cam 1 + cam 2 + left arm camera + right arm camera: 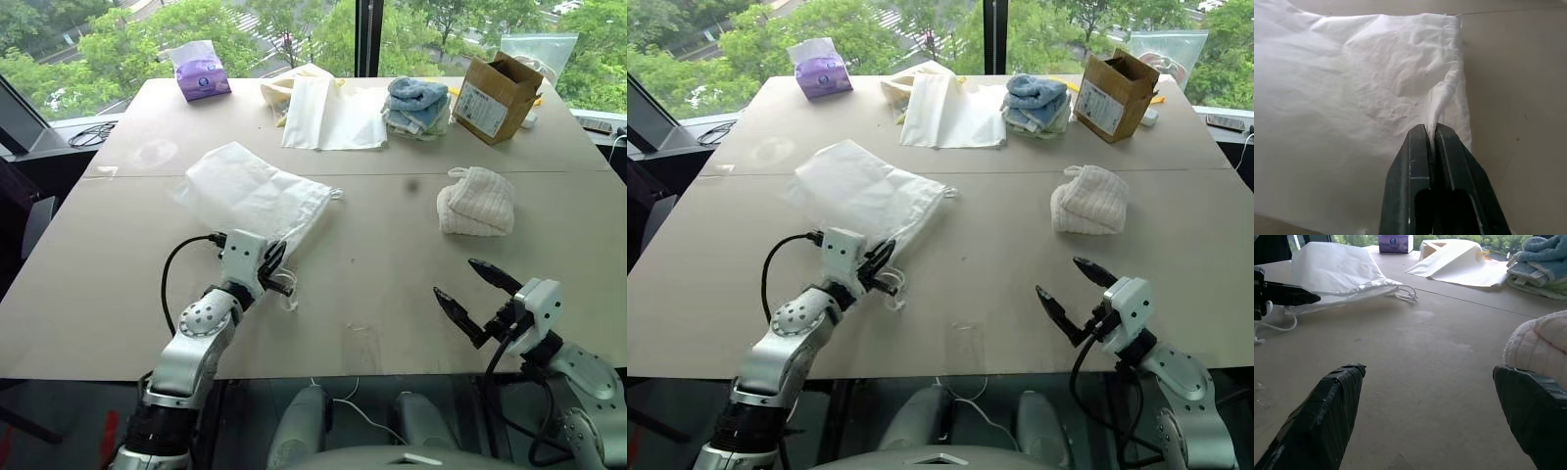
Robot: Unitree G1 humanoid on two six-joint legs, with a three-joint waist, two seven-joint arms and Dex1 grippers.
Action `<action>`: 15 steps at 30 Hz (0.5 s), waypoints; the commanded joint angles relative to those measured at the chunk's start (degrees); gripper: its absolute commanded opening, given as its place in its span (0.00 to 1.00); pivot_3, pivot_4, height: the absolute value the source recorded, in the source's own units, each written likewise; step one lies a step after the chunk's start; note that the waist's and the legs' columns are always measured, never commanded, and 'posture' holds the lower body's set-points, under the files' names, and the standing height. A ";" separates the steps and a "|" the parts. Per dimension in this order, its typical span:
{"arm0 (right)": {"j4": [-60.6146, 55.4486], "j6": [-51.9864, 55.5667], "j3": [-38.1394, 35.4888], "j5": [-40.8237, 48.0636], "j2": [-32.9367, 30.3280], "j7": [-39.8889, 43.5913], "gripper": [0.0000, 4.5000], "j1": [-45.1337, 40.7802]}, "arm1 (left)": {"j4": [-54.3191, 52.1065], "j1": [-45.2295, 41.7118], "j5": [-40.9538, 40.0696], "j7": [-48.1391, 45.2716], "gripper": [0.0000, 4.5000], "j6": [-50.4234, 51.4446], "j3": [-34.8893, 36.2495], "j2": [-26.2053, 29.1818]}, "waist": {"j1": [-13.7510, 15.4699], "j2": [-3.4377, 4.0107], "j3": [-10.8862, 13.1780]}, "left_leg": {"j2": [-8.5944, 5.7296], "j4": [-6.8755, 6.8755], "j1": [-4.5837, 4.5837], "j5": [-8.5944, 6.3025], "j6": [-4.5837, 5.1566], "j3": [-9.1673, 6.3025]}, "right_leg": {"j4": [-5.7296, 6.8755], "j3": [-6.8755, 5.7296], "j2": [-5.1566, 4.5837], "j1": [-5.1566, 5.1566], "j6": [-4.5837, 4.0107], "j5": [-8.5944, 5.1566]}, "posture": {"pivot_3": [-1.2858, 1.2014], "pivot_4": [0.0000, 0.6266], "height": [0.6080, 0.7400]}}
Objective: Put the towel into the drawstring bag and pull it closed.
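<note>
No text can be read; a white label on the cardboard box [496, 97] at far right is seen, its print illegible.

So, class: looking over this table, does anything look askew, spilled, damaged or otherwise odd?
Nothing is spilled or damaged. The drawstring bag lies crumpled and slantwise, one edge pinched up in the shut left gripper. The towel sits folded apart from it, ahead of the open right gripper.
</note>
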 commanded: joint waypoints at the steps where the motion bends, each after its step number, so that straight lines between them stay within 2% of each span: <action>1: -1.63 -0.70 -0.55 0.69 -0.29 0.15 1.00 -0.30 | -1.68 -0.34 11.63 3.15 0.03 -8.86 -1.04 2.47 | -0.01 0.00 0.00 | 0.00 0.00 0.00 0.00 0.00 0.00 | 0.00 0.00 -0.01 0.00 0.00 0.00 | 0.52 0.24 1.00; 6: -1.14 -0.27 -0.53 0.76 -0.58 0.32 1.00 -1.48 | -5.42 -3.65 18.60 7.26 0.03 -21.21 3.06 2.60 | 0.04 -0.01 0.02 | 0.00 -0.01 -0.05 0.00 0.01 0.00 | -0.01 -0.04 -0.04 -0.02 0.00 0.00 | 0.52 0.24 1.00; 15: -0.72 0.01 -0.84 0.95 -0.62 0.27 1.00 -2.60 | -2.11 -8.40 19.53 8.61 0.03 -17.68 6.88 -1.44 | -0.11 -0.03 0.05 | -0.04 -0.03 -0.05 0.00 0.01 -0.01 | 0.02 -0.07 -0.01 -0.05 0.01 0.00 | 0.52 0.24 1.00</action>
